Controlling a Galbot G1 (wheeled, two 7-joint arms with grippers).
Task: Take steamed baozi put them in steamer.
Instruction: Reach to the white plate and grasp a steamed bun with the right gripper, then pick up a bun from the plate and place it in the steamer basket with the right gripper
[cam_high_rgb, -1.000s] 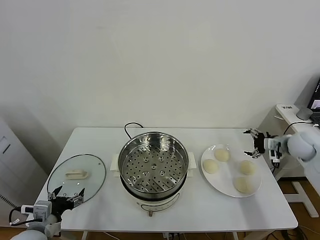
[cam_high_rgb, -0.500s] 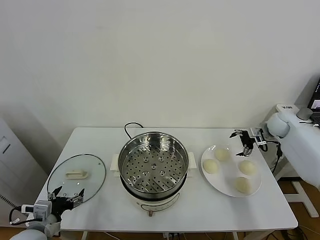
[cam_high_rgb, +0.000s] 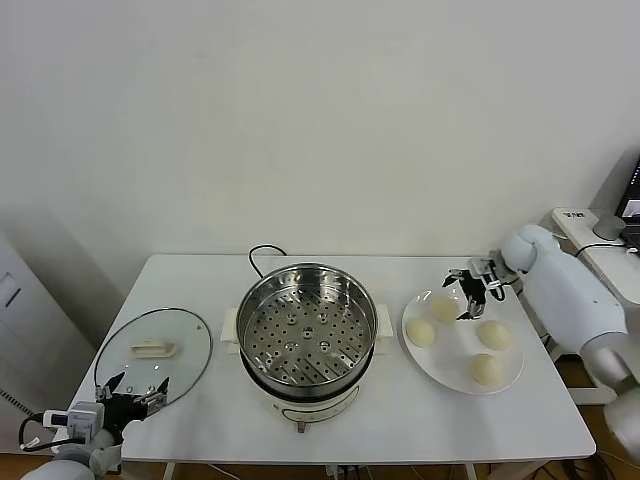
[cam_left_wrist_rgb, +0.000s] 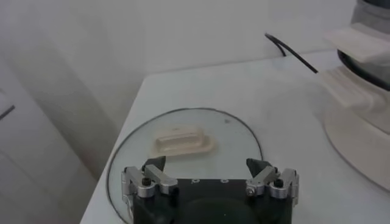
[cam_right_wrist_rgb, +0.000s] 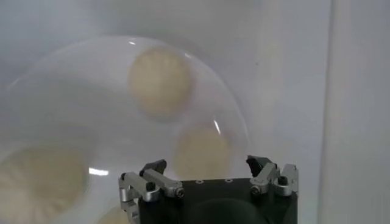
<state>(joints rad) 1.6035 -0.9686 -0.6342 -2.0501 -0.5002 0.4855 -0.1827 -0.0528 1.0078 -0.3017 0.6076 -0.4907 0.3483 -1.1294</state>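
Four steamed baozi (cam_high_rgb: 421, 333) lie on a white plate (cam_high_rgb: 443, 372) to one side of the steamer (cam_high_rgb: 307, 332); the right gripper (cam_high_rgb: 468, 290) hangs over the plate's far edge with its jaws spread wide and nothing between them; the farthest bun sits directly beneath it, two more lie just nearer on the plate, the fourth nearest the table's front edge. From the right wrist view the plate (cam_right_wrist_rgb: 73, 97) fills the space under the fingers (cam_right_wrist_rgb: 149, 176); nothing stands between them and the buns (cam_right_wrist_rgb: 159, 80). The steamer stands well apart from that claw, toward the table's middle, its perforated tray bare; a black cable (cam_high_rgb: 262, 254) curls behind it. The left gripper (cam_high_rgb: 135, 394) waits at the table's near corner, jaws also apart and empty; a glass lid (cam_high_rgb: 180, 345) lies flat just ahead of it; the table (cam_high_rgb: 420, 430) carries all of it.
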